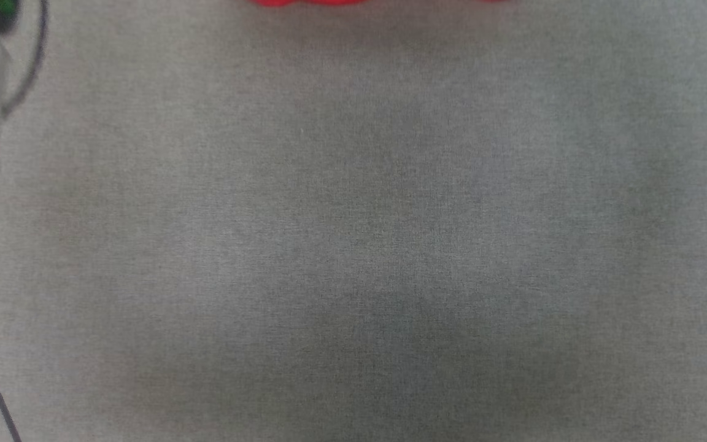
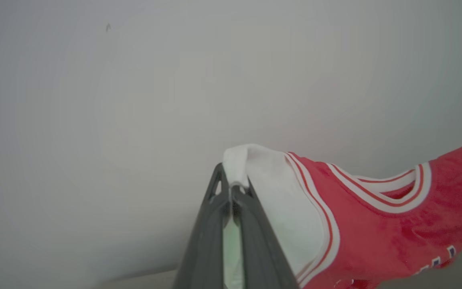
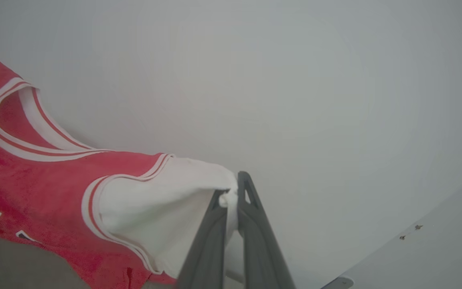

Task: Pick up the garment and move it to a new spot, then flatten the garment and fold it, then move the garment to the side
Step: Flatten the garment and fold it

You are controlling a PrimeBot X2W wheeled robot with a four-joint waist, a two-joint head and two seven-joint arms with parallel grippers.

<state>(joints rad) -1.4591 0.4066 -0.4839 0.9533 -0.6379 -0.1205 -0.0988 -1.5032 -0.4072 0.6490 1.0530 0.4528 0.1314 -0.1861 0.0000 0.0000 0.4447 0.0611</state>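
One soft red shirt [image 2: 375, 241] with two white sleeves [image 2: 279, 200] hangs between two dark claws. The left claw [image 2: 230, 188] pinches one sleeve, the right claw [image 3: 233, 200] the other.

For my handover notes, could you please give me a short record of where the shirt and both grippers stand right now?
shirt: red with striped trim, held up and spread between the two grippers
left gripper: shut on one white sleeve
right gripper: shut on the other white sleeve
table: grey cloth, red shirt edge at the top of the head view
stage: picked up, not yet flattened or folded
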